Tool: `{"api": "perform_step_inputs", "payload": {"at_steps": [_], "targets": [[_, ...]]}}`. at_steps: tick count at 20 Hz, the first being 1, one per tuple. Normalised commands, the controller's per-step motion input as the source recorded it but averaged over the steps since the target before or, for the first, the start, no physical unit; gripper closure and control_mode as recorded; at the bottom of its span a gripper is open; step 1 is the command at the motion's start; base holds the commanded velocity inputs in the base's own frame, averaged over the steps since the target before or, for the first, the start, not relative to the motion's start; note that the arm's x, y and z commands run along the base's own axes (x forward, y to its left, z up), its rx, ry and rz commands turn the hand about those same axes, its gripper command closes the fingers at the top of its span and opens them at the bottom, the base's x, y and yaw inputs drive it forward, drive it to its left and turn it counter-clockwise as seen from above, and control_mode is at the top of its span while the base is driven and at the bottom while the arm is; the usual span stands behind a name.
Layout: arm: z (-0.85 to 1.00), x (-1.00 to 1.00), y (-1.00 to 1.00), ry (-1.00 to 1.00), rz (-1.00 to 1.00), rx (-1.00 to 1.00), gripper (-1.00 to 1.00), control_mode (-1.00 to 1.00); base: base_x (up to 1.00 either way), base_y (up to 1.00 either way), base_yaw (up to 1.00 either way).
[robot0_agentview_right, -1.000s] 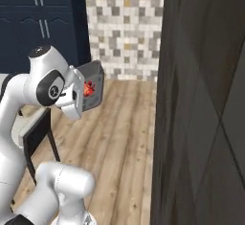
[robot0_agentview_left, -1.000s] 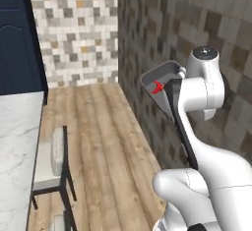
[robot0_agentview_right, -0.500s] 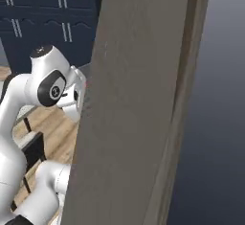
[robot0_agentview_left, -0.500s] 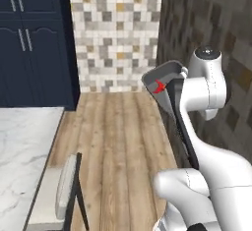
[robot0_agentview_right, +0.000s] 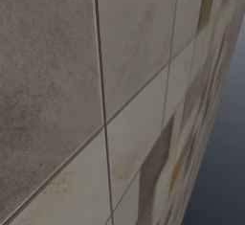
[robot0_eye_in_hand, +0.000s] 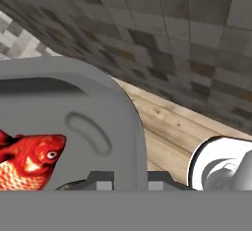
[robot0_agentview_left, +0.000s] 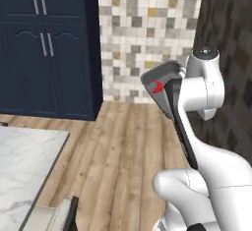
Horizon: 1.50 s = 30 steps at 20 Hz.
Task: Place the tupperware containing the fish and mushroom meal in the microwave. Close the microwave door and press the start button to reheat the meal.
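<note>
one tupperware (robot0_agentview_left: 162, 77), dark grey, raised beside the arm at right. one red-orange fish (robot0_eye_in_hand: 27, 158) in it; the mushroom cannot be made out. one navy cabinet block (robot0_agentview_left: 47, 48) at far left, with two upper doors and two lower doors, and four slim vertical handles (robot0_agentview_left: 35, 0), two up and two down. one marble countertop (robot0_agentview_left: 24, 161) at near left. one mosaic tile wall (robot0_agentview_left: 147, 33) at far centre, one dark tiled wall (robot0_agentview_left: 229, 28) at right. one wood plank floor (robot0_agentview_left: 123, 151). one dark-framed piece at near left edge, kind unclear.
</note>
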Motion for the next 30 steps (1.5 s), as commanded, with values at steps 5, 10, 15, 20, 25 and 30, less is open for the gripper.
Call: {"api": "perform_step_inputs", "payload": {"at_steps": [5,10,15,20,25,30], "targets": [[0.0,0.0,0.0,0.0,0.0,0.0,1.0,1.0,1.0,-0.45,0.31],[0.0,0.0,0.0,0.0,0.0,0.0,1.0,1.0,1.0,-0.17,0.4],[0.0,0.0,0.0,0.0,0.0,0.0,1.0,1.0,1.0,-0.1,0.44],[0.0,0.0,0.0,0.0,0.0,0.0,1.0,1.0,1.0,-0.11,0.5],[0.0,0.0,0.0,0.0,0.0,0.0,1.0,1.0,1.0,-0.12,0.53],[0.0,0.0,0.0,0.0,0.0,0.0,1.0,1.0,1.0,-0.15,0.51]]}}
